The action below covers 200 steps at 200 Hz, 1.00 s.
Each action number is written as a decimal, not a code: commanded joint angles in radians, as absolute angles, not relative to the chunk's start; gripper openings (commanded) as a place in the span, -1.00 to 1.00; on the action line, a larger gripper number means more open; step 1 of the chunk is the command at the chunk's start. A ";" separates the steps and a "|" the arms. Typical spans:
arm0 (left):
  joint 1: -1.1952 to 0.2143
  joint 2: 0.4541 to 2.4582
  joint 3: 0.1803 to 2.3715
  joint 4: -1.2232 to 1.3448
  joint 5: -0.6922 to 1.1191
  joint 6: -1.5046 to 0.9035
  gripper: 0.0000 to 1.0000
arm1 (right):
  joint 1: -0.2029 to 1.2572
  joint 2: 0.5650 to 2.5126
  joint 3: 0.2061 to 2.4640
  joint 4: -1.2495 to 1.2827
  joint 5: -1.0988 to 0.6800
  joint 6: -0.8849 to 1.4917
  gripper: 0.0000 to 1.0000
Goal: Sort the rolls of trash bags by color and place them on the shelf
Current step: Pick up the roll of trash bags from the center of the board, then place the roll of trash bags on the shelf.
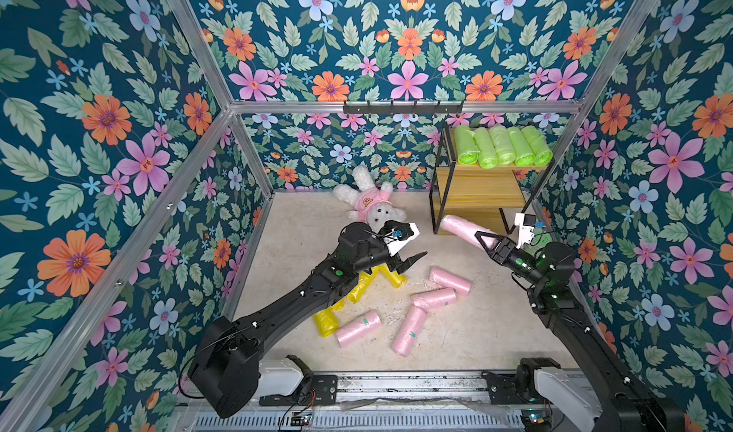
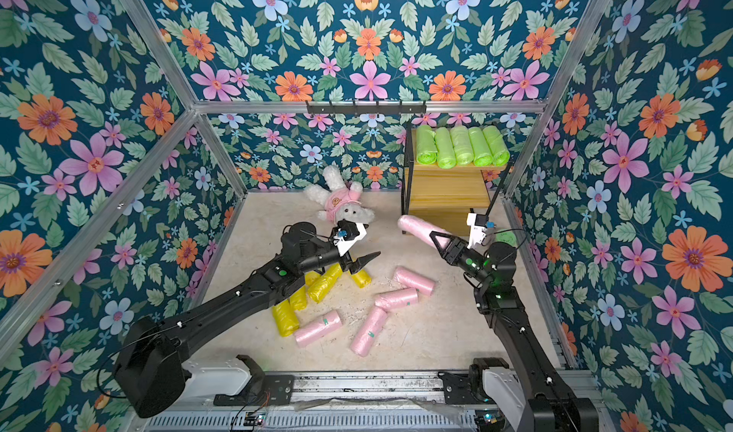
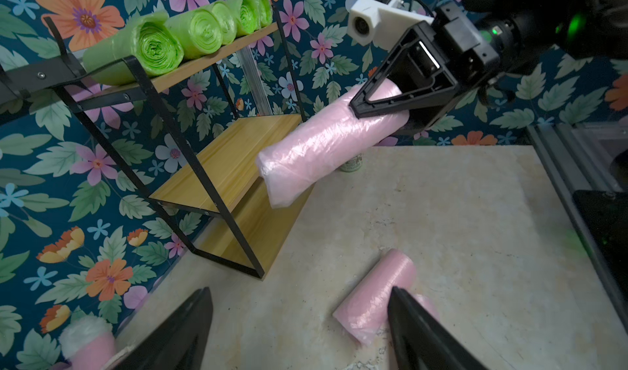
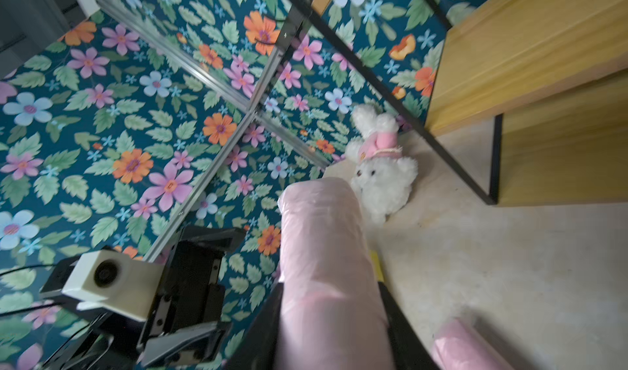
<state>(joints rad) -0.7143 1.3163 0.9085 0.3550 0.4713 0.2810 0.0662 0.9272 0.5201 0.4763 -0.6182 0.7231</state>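
The table (image 1: 496, 331) carries the shelf (image 1: 476, 188) at the far right. The left gripper (image 1: 412, 263) hangs with its jaws spread and nothing between them, above the yellow rolls (image 1: 326, 323) left of centre. The right gripper (image 1: 483, 239) is clamped on one end of a pink roll (image 1: 460, 228), which it holds in the air just before the shelf's lower boards. Five green rolls (image 1: 501, 146) lie side by side on the top board. Four loose pink rolls (image 1: 359, 328) lie near, right of the yellow ones.
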 commanded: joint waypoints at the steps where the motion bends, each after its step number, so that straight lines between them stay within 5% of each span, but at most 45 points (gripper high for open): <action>1: -0.713 1.327 0.903 0.461 0.446 0.066 0.67 | 0.068 0.921 0.474 0.634 -0.285 0.779 -0.26; 74: -0.713 1.380 0.918 0.480 0.371 -0.087 0.62 | 0.268 1.139 0.516 0.919 0.166 0.683 -0.26; 200: -0.704 1.432 0.954 0.401 0.292 -0.136 0.62 | 0.407 1.605 0.836 1.043 0.484 0.507 -0.28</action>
<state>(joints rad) -0.7078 1.4231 0.9367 0.4103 0.2878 -0.1246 0.3923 1.5585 0.7948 0.9653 0.4103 0.5529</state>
